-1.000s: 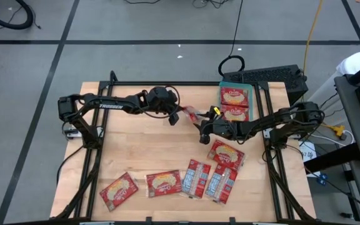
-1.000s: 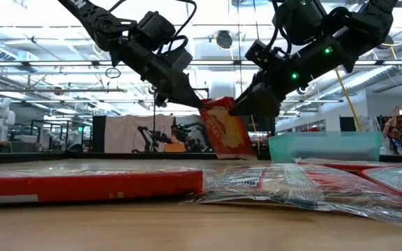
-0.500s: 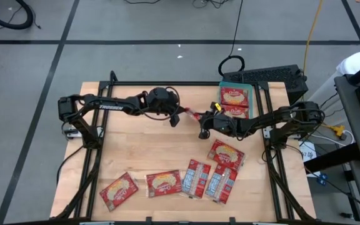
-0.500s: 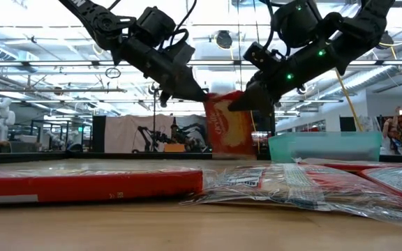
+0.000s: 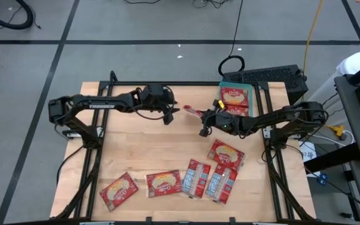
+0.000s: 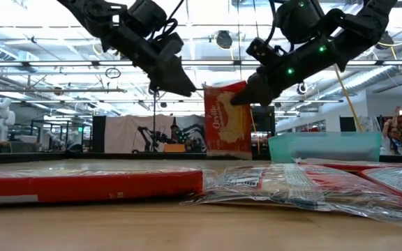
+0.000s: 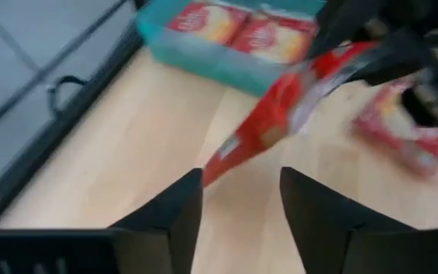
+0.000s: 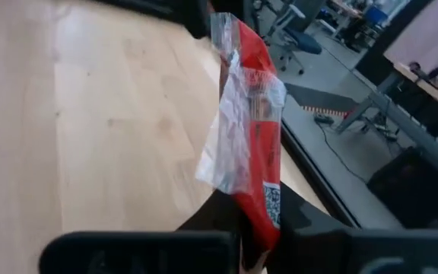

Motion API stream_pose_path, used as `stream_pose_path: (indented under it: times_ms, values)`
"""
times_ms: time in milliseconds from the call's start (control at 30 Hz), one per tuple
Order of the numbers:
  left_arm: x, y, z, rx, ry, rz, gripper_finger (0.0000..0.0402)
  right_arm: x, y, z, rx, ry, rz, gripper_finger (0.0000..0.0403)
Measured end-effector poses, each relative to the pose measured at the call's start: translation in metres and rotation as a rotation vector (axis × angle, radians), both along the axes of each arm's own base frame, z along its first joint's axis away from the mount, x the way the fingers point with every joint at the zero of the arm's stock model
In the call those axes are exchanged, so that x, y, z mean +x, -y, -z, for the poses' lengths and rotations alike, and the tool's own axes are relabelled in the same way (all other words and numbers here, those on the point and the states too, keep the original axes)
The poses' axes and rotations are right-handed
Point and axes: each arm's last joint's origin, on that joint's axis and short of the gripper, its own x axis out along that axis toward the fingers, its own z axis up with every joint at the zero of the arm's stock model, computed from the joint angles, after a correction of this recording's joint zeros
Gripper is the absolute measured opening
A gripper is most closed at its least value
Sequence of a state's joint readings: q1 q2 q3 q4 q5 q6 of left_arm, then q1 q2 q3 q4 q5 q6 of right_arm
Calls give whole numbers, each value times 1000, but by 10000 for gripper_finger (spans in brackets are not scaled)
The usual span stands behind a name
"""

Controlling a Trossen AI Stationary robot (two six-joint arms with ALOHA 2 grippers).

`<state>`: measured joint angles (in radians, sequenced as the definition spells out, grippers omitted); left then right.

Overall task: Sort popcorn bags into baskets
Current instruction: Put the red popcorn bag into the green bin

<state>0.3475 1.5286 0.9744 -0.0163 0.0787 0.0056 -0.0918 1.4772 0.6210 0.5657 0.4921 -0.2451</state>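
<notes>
One red popcorn bag (image 6: 227,118) hangs in the air over the middle of the table, edge-on in the high view (image 5: 193,112). My right gripper (image 5: 206,119) is shut on it. My left gripper (image 5: 174,114) stands open just left of the bag, its fingers (image 7: 185,209) apart and short of the bag's near end (image 7: 226,156). The teal basket (image 5: 221,100) sits at the far right of the table with two bags (image 5: 235,95) lying flat in it. Several more bags (image 5: 163,183) lie flat along the table's near edge. My right gripper pinches the bag's upper corner (image 6: 239,88) between its two fingers, coming from the table's right and slanting slightly down. In the right wrist view the bag's end (image 8: 263,209) sits between the fingers. The bag hangs upright below them, clear of the table.
A black keyboard-like box (image 5: 274,78) lies behind the basket at the far right. One bag (image 5: 225,154) lies right of centre, two silvery-fronted ones (image 5: 209,181) beside it, and another (image 5: 119,190) near the left front. Bare wood lies between the arms and these bags.
My right gripper has shut on the bag's right corner. My left gripper has opened, let go of the bag's left corner, and drawn up and back toward the table's left. The bag has risen slightly and swung upright below the right gripper.
</notes>
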Motion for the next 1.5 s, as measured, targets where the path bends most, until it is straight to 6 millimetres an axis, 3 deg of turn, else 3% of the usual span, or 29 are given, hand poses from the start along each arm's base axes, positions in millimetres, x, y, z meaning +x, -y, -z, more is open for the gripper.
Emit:
stream_pose_path:
  times_ms: [133,233,467,767,1167,1500]
  values:
    - [-11,1,8,48,-52,5,200,-7,3,-4,62,75,39,12]
    - [-17,5,25,73,-83,33,201,-13,3,-7,90,147,46,21]
    - [-23,25,50,87,65,134,203,-19,7,-27,131,304,-44,11]
    - [-28,36,62,107,224,156,203,-16,7,-41,161,461,-173,12]
    - [-44,26,69,192,308,114,202,-16,-5,-61,122,636,-341,13]
    - [-42,36,48,257,563,320,202,-12,-6,-52,150,605,-355,13]
